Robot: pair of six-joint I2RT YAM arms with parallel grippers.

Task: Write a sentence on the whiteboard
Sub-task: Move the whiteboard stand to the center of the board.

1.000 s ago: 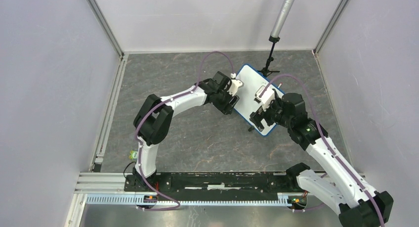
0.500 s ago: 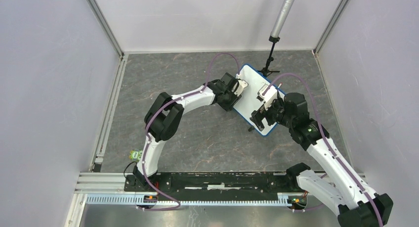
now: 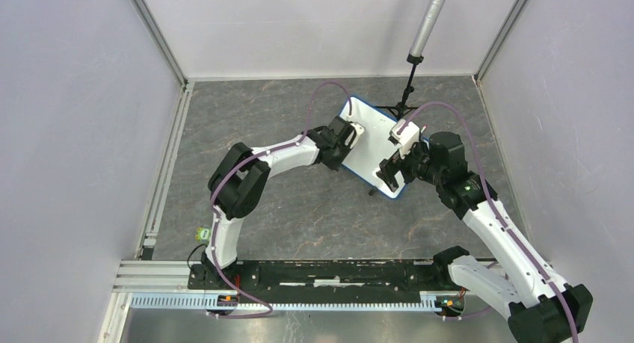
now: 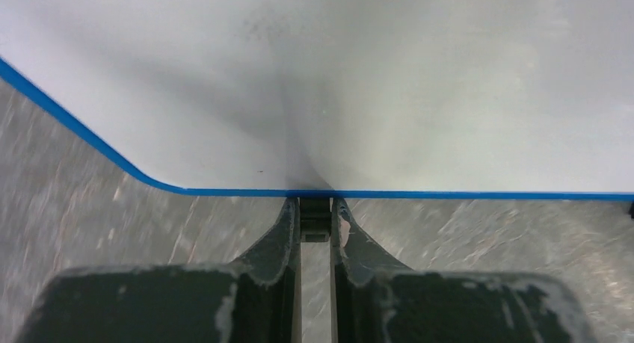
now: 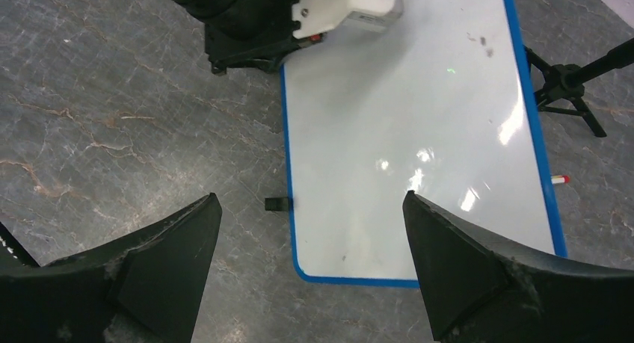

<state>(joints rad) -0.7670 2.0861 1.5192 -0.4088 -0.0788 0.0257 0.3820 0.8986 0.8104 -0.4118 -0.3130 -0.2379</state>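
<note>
A: How many arms do you count?

B: Two white-and-black jointed robot arms, the left arm (image 3: 277, 152) and the right arm (image 3: 495, 225). There are two black two-finger grippers as well, the left gripper (image 4: 315, 205) and the right gripper (image 5: 310, 197).

A: Boards?

B: One white rectangular whiteboard with a blue rim (image 5: 404, 156). One small black foot (image 5: 277, 203) shows on its edge.

A: And the rest?

B: One black tripod stand (image 5: 568, 81), one grey metal pole (image 3: 426, 22), one small white stick with a red tip (image 5: 559, 179), and two thin purple cables (image 3: 325, 82).

Bright even light; glare spots on whiteboard (image 5: 404, 111).
</note>
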